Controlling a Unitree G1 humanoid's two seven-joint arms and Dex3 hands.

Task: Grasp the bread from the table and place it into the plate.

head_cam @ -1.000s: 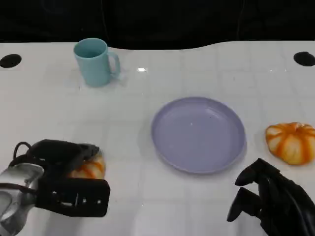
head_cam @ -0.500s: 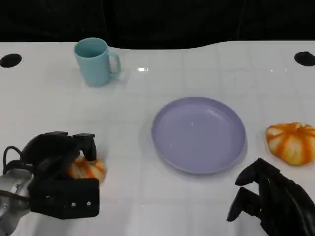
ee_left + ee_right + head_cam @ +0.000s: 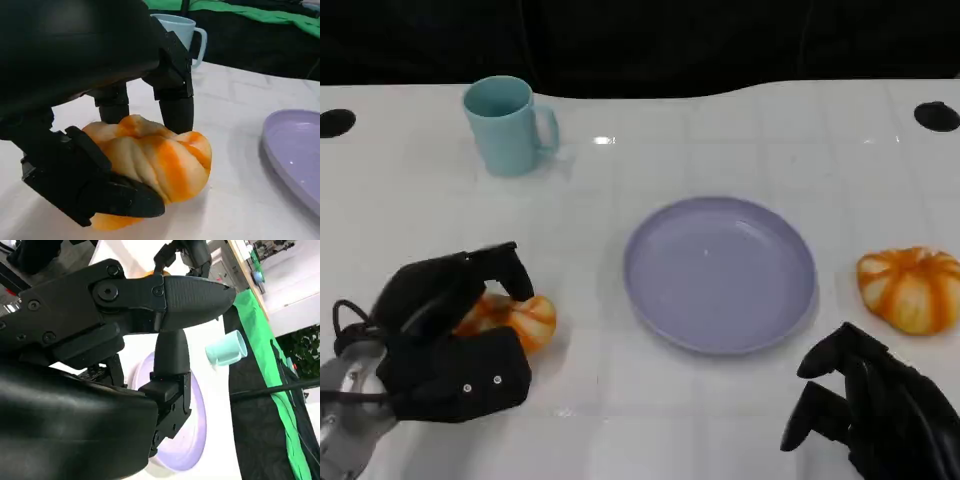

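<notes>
While the white tabletop [image 3: 740, 130] carries the empty purple plate [image 3: 720, 272] at its centre, the left hand [image 3: 445, 335] grips the orange-striped bread [image 3: 520, 318] well left of it, low over the surface. The right hand [image 3: 865, 410] hangs empty, fingers loosely apart.

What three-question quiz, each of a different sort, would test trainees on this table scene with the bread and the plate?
1. True or false: the left hand grips a bread.
2. Which thing stands farthest from the robot? A the mug, B the plate, C the second bread.
3. Fill in: the plate holds ____.

Key: 1 true; 2 A; 3 nothing.
</notes>
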